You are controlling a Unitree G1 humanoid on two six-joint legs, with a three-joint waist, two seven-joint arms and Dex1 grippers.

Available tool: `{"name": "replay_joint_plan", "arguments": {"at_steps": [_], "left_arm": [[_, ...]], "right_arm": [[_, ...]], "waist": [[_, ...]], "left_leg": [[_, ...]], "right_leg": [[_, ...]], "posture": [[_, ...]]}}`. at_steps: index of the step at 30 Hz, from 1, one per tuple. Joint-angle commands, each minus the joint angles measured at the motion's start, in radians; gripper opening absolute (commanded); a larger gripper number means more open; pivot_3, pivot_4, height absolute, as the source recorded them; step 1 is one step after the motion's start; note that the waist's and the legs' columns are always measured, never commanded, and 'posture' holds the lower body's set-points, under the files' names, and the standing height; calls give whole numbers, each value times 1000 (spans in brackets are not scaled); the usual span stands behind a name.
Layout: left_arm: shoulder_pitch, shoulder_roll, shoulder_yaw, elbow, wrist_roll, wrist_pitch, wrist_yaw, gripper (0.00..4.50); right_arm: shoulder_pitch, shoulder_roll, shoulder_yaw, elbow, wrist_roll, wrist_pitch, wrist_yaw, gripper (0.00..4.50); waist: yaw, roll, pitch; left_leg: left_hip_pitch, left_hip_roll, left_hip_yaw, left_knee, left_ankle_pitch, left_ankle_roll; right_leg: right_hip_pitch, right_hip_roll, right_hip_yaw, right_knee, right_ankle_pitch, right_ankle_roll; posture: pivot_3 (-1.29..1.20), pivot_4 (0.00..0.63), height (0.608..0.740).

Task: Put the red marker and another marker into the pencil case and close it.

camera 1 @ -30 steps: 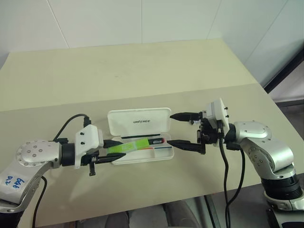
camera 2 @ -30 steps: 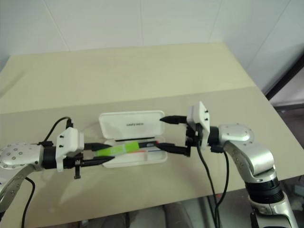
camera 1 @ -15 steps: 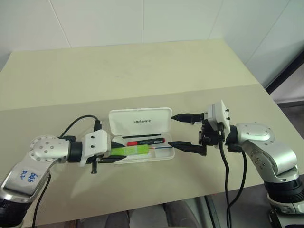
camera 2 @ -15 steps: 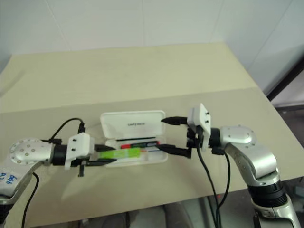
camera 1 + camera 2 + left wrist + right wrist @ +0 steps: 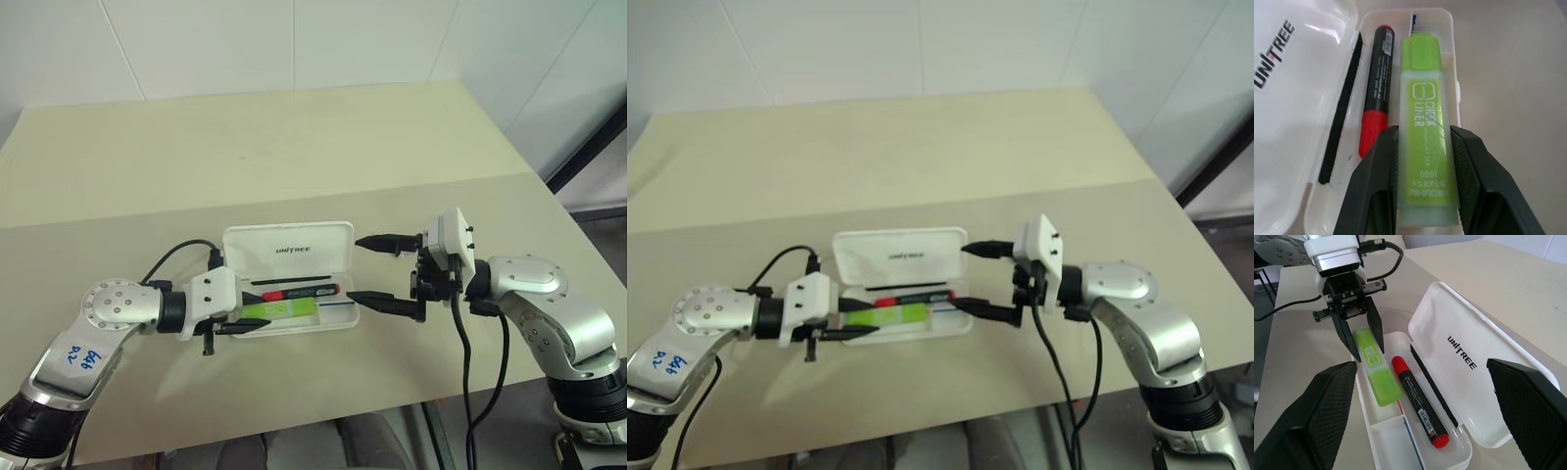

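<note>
On the left, the left gripper (image 5: 238, 320) reaches low over the near-left end of the pencil case (image 5: 338, 320), its two black fingers (image 5: 1374, 191) clamped on the sides of the green marker (image 5: 1425, 147). The green marker is held lengthwise just above the tray — its tail between the fingers, its cap end pointing along the tray toward the small end compartment.

Just beside it, on the hinge side, the red marker (image 5: 299, 290) lies flat in the tray, parallel to the green one. A thin black strip (image 5: 1342, 112) runs along the hinge beside it.

The case stands open on the beige table (image 5: 294, 147), its white lid (image 5: 289, 251) tilted back with the UNITREE lettering facing up.

On the right, the right gripper (image 5: 377, 270) sits at the case's right end, jaws spread wide and holding nothing — one finger near the lid's corner, the other by the tray's corner.
</note>
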Motion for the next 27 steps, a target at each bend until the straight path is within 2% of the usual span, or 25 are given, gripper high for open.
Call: {"name": "replay_joint_plan", "arguments": {"at_steps": [1, 7, 8, 16, 22, 27], "left_arm": [[-1, 10, 4, -18, 21, -8, 9, 1095], [-16, -17, -4, -33, 15, 12, 22, 1095], [-17, -20, -4, -40, 9, 17, 23, 1805], [-2, -23, 12, -104, -38, 80, 23, 4459], [-7, -33, 26, -111, -34, 95, 56, 4459], [-33, -54, 69, -149, -104, 140, 73, 4459]], "right_arm": [[-3, -11, -36, -37, 12, -8, -11, 4500], [-9, -10, -32, -29, 7, -13, -14, 4500], [-10, -10, -33, -28, 7, -14, -14, 4500], [-17, -10, -31, -18, -4, -18, -13, 4500], [-23, -6, -26, -9, -13, -25, -9, 4500], [-26, -10, -21, 9, -29, -38, 1, 4500]], "waist": [[0, 0, 0], [5, 0, 0], [6, 0, 0], [18, 0, 0], [22, 0, 0], [21, 0, 0]], "left_leg": [[0, 0, 0, 0, 0, 0], [0, 0, 0, 0, 0, 0], [0, 0, 0, 0, 0, 0], [0, 0, 0, 0, 0, 0], [0, 0, 0, 1, 0, 0], [0, 0, 0, 1, 0, 0]], "right_leg": [[0, 0, 0, 0, 0, 0], [0, 0, 0, 0, 0, 0], [0, 0, 0, 0, 0, 0], [0, 0, 0, 1, 0, 0], [0, 0, 0, 1, 0, 0], [0, 0, 0, 1, 0, 0]], "posture": [[0, 150, 740], [0, 150, 740], [0, 150, 740], [0, 150, 740], [0, 150, 740], [0, 150, 740]]}}
